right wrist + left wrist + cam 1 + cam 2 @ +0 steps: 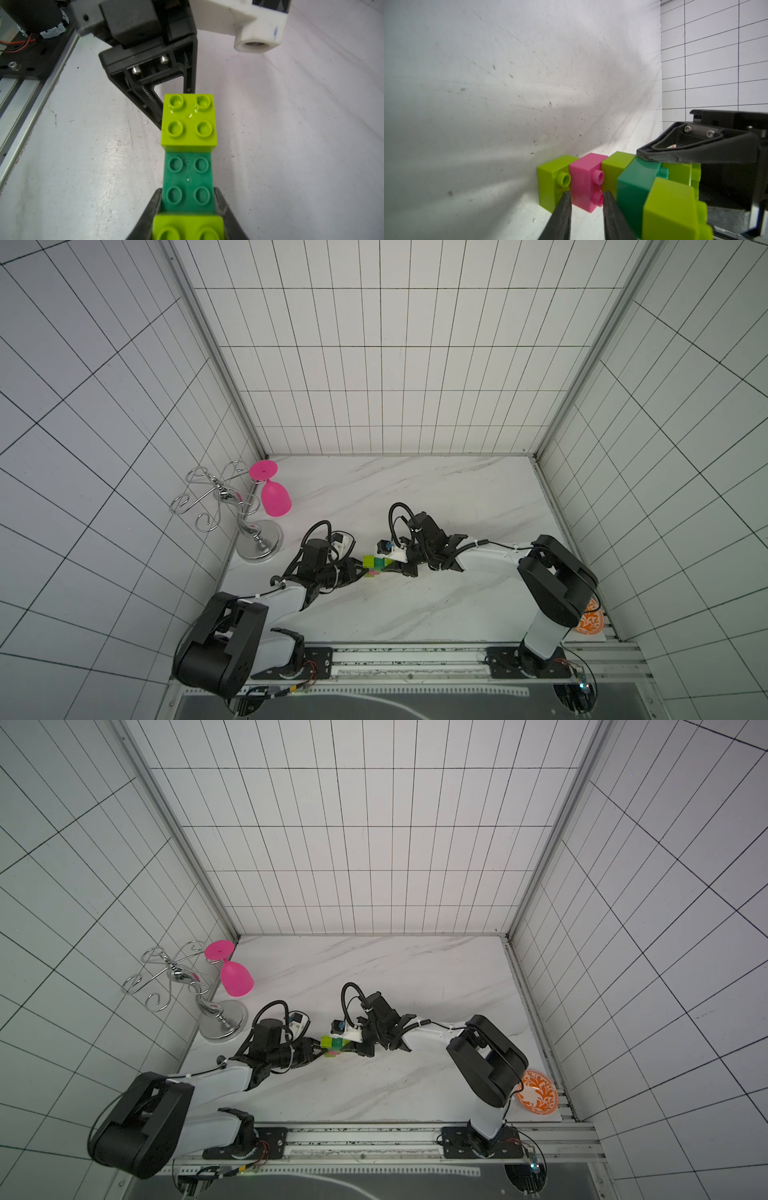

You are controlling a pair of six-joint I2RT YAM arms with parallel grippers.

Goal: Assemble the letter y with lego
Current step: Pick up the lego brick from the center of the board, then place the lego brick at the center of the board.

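The letter y (376, 565) (334, 1045) lies near the middle of the marble table, between both grippers. In the left wrist view its stem is a lime brick (550, 180), a pink brick (584, 176) and another lime brick (615, 166), resting against the tabletop. The stem joins the dark green crossbar (635, 185), which carries lime tips (670, 207). My left gripper (586, 194) is open, its fingertips flanking the pink brick with thin gaps. My right gripper (188, 199) is shut on the dark green crossbar (188, 176), between its far lime tip (189, 120) and its near one (188, 226).
A pink goblet (274, 497) hangs on a chrome rack (224, 502) at the back left corner. An orange patterned plate (538, 1092) sits at the front right, partly behind the right arm. A metal rail (415, 659) runs along the table's front edge.
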